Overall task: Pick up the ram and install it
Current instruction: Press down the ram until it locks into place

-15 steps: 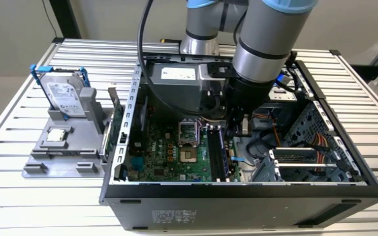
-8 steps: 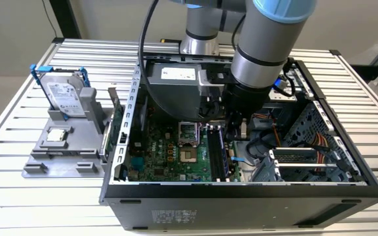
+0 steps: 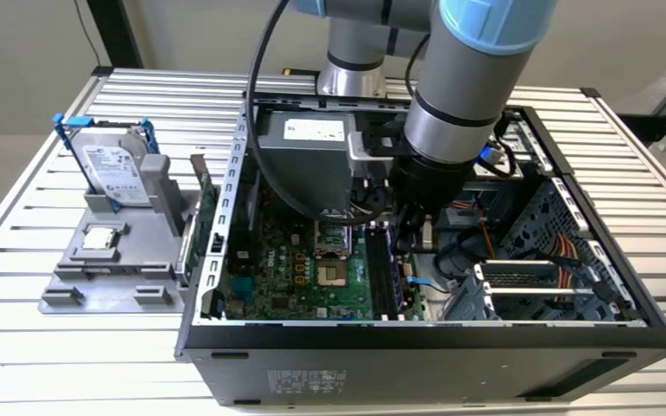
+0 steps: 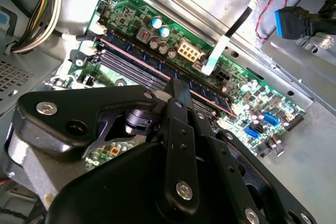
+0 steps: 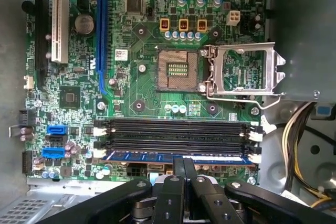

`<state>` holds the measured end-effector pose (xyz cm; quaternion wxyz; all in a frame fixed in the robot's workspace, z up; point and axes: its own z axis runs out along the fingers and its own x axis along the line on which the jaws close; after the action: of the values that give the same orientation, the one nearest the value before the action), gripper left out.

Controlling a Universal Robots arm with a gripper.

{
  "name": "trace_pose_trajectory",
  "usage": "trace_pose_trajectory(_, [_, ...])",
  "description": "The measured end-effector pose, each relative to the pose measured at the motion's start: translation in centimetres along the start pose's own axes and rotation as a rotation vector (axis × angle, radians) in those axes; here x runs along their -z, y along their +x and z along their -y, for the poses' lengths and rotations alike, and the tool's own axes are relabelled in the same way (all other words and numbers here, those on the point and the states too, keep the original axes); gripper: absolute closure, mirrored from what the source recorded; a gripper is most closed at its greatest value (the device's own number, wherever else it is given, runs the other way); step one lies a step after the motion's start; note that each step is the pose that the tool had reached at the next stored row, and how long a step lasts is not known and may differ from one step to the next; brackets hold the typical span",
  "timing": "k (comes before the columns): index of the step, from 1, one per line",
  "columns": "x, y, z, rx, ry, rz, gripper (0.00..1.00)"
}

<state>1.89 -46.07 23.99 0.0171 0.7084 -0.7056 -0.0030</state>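
Blue-labelled and thin, the ram lies in the motherboard memory slot nearest the gripper, long axis running 9 to 3 o'clock in the first wrist view; the jaws, pressed together, bear on its top edge at mid-length

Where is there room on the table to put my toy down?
Bare table lies in front of the grey holder, at the exterior view's left, and behind the hard drive. Inside the computer case it is crowded with boards, cables and the arm.
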Motion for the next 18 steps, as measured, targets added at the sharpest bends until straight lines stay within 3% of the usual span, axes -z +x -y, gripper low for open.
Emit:
trace_pose_trajectory(8, [-0.79,-0.02,0.02,0.007,0.0001,-0.0002,1.00])
trace_pose_trajectory(18, [-0.91,-0.02,0.03,0.008,0.0002,0.0000,1.00])
